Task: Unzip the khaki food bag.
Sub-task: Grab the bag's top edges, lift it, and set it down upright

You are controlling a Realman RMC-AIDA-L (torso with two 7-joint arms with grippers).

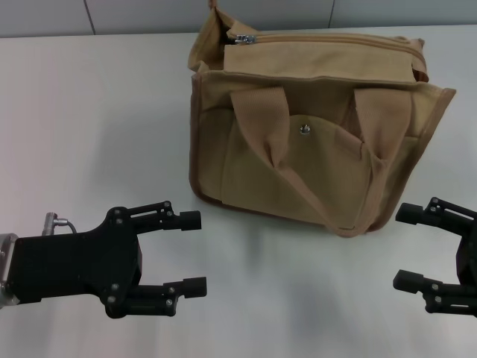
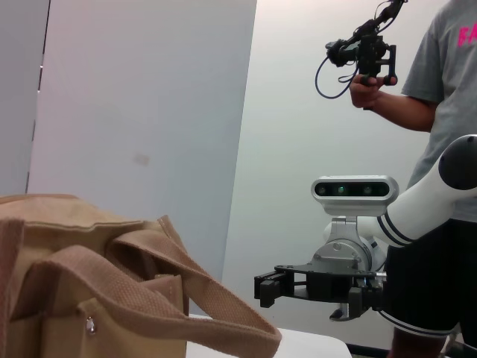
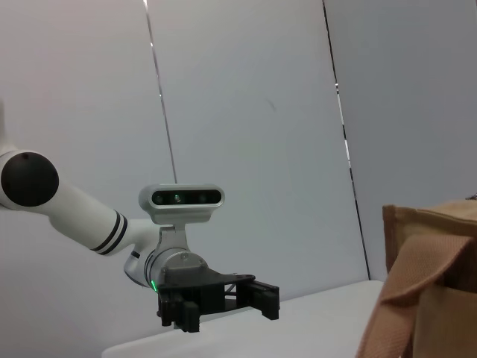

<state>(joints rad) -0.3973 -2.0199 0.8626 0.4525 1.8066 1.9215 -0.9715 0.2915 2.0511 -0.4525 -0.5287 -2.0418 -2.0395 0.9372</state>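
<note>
The khaki food bag (image 1: 313, 127) stands upright on the white table (image 1: 89, 112), centre-right, its front pocket with a silver snap (image 1: 304, 128) facing me. Its top zipper runs along the bag's top, with the metal pull (image 1: 244, 39) at the left end. One strap handle hangs down the front. My left gripper (image 1: 194, 252) is open and empty, low at the front left, apart from the bag. My right gripper (image 1: 408, 247) is open and empty at the front right, just below the bag's right corner. The bag also shows in the left wrist view (image 2: 89, 298) and the right wrist view (image 3: 432, 283).
A grey wall panel (image 1: 134, 15) runs behind the table's far edge. In the left wrist view a person (image 2: 440, 112) holding a camera rig stands behind my right arm (image 2: 417, 209). My left arm (image 3: 82, 216) shows in the right wrist view.
</note>
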